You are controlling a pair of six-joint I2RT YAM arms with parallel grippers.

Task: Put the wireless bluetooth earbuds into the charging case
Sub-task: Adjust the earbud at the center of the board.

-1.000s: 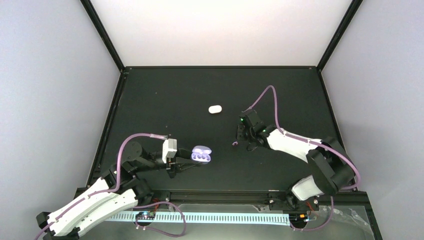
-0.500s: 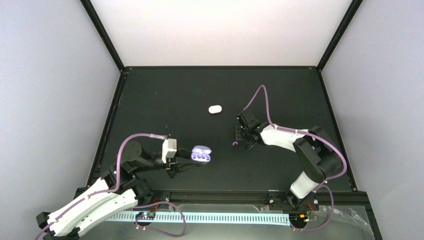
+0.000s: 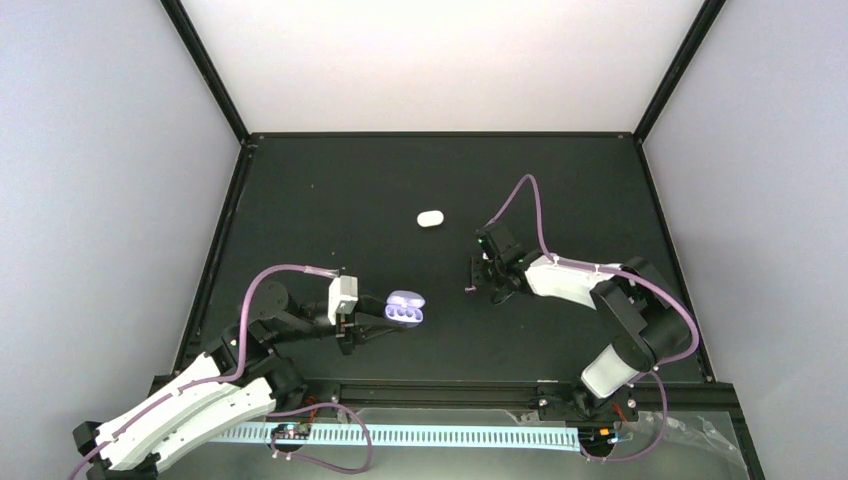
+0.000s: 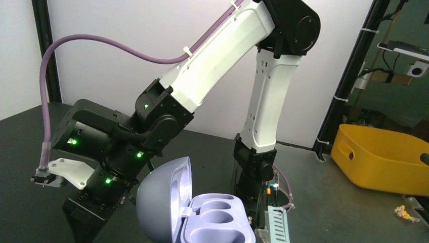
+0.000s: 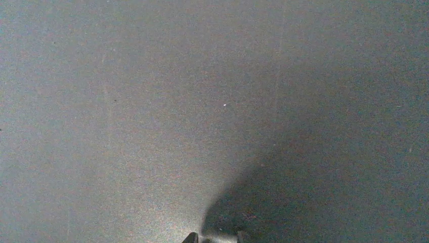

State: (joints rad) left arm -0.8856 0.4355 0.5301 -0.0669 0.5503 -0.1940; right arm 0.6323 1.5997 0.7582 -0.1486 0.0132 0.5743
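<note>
Your right elbow (image 3: 640, 322) has tucked inward; the right hand (image 3: 486, 284) sits low over the desk (image 3: 330, 200), its opening unclear. Your left hand (image 3: 378, 322) clamps the open purple case (image 3: 404, 308).

The purple charging case (image 3: 403, 308) is open and gripped in the left claw (image 3: 388, 318), its domed lid tipped up and its empty wells facing upward. What looks like a tiny purple earbud (image 3: 468, 288) lies on the surface (image 3: 330, 210) right of that case, well apart. A closed white case (image 3: 430, 218) lies farther beyond.
</note>
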